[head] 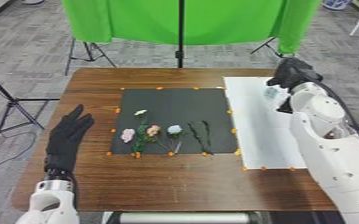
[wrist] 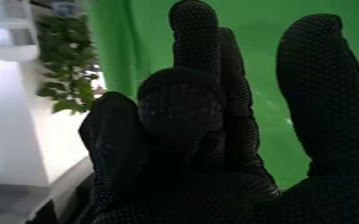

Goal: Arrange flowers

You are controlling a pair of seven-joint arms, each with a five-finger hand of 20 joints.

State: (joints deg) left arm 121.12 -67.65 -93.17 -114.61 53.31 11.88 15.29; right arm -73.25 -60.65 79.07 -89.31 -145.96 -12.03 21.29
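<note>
Several cut flowers (head: 153, 129) are lying on a dark mat (head: 162, 102), while we are seeing the right hand (head: 299, 73) beside a clear vessel (head: 273, 93) at the white sheet (head: 261, 135). We are judging a tipped vessel to be the chief danger: its see-through wall is sitting close to the glove, and a sideways nudge from thumb or palm is what we are fearing most. We are also counting on possible slippage, with glove fabric meeting a slick surface. At the mat, we are expecting slender stems to be catching on close neighbors, and a hard pinch to be bruising petals.

The right hand's fingers and thumb are standing apart, some fingers bending slightly, but we are not making out whether any are touching the vessel, whose outline is fading into the sheet and hiding partly behind the glove. The left hand (head: 66, 134) is showing straight fingers, thumb apart, beyond the mat's left edge; we are not managing to tell whether it is touching the table (head: 184, 182).
</note>
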